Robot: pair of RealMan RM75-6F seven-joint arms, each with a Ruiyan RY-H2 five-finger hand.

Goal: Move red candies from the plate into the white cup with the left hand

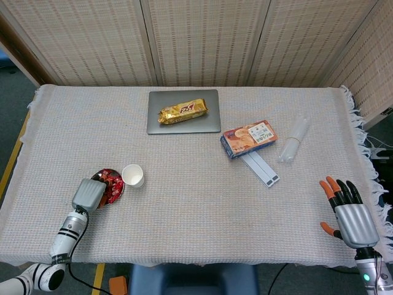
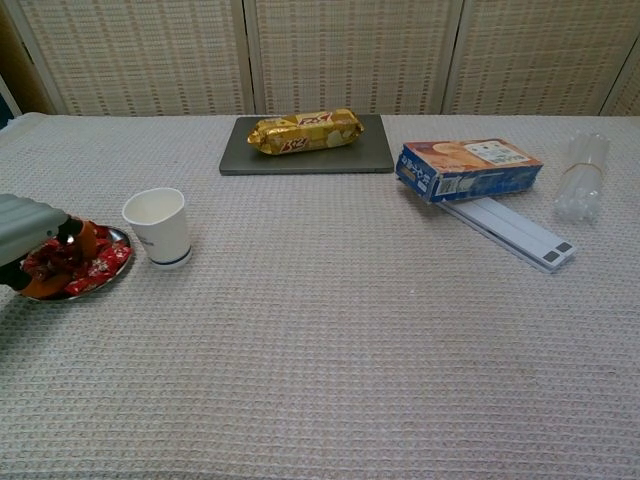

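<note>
The plate [image 2: 112, 270] of red candies [image 2: 88, 268] sits left of the white cup [image 2: 158, 226], covered by the left hand [image 1: 89, 194]; its grip cannot be told. The right hand [image 1: 351, 212] is spread, empty.

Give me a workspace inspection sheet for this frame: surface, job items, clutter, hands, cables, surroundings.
Surface: table under a pale woven cloth, fringed at its right edge.
Job's things: plate of red candies near the table's front left; white cup upright just right of it, apart from it; its inside is empty.
Clutter: gold snack pack on a grey tray; blue-and-orange box partly on a white strip; clear plastic bundle further right.
Hands: left hand down over the candies, fingers among them, a grip cannot be confirmed; right hand open, holding nothing, at the front right edge.
Cables: one dark cable below the left forearm.
Surroundings: woven screen panels behind the table.
</note>
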